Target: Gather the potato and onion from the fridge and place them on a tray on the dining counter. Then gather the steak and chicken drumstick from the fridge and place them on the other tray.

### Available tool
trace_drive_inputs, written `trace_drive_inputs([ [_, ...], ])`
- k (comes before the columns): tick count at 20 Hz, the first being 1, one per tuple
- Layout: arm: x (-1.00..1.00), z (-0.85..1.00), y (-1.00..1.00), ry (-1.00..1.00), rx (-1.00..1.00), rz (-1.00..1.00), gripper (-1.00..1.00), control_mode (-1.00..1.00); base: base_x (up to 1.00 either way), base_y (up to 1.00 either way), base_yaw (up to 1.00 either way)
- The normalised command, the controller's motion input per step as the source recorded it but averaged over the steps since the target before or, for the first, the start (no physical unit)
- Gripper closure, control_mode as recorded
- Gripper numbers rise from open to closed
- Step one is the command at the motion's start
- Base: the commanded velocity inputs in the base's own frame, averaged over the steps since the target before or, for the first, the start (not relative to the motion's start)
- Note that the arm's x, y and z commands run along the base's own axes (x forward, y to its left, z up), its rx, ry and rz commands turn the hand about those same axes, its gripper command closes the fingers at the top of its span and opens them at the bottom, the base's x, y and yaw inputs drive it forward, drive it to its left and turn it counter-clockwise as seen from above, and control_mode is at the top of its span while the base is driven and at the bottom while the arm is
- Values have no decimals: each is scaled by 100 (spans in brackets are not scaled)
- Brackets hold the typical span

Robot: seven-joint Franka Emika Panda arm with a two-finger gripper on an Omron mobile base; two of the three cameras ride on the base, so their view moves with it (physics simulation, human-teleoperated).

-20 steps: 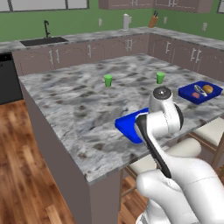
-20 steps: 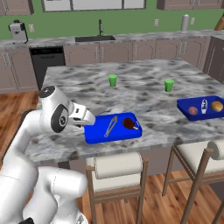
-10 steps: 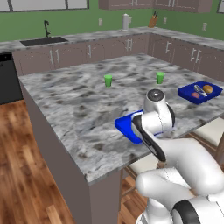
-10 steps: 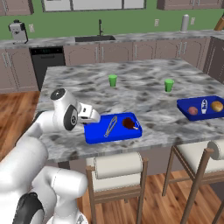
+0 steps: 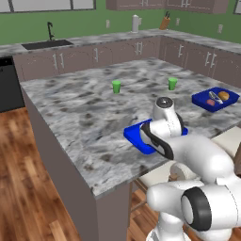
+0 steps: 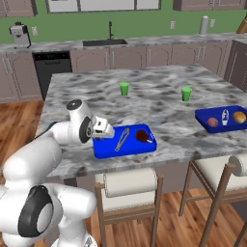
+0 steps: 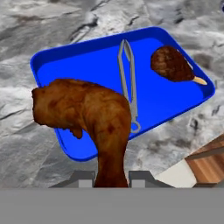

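Note:
My gripper (image 7: pixel 112 177) is shut on the narrow end of the orange-brown chicken drumstick (image 7: pixel 87 116), whose plump end hangs over the near-left corner of a blue tray (image 7: pixel 87 70). On that tray lie silver tongs (image 7: pixel 129 83) and the dark steak (image 7: pixel 170 64). From the right base view the gripper (image 6: pixel 108 129) sits at the tray's (image 6: pixel 108 148) left end on the dining counter (image 6: pixel 144 103). The other tray (image 6: pixel 226 126) at the right holds the potato (image 6: pixel 239 116) and onion (image 6: pixel 212 122). The fridge is out of view.
Two green cups (image 6: pixel 124 88) (image 6: pixel 186 93) stand further back on the counter. Stools (image 6: pixel 130 183) (image 6: pixel 217 169) line the counter's near side below the trays. A sink (image 6: pixel 103 42) and wall cabinets run along the back. Wood floor lies to the left.
The hand has shifted slightly right and lower toward the near tray, still gripping the drumstick. The arm's upper links have swung higher in both base views.

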Motion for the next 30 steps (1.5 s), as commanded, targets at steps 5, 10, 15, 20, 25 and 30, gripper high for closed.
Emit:
trace_drive_inputs([
  [5, 10, -39, -4, 0, 2, 0, 100, -100, 0, 0, 0],
  [10, 36, -27, 0, 1, 0, 0, 100, -100, 0, 0, 0],
  [15, 40, -27, 0, 11, 0, 0, 100, -100, 0, 0, 0],
  [20, 37, -25, 0, 18, 0, 0, 100, -100, 0, 0, 0],
  [25, 31, -34, 0, 4, 0, 0, 100, -100, 0, 0, 0],
  [30, 27, -38, 0, 0, 1, 0, 100, -100, 0, 0, 0],
])
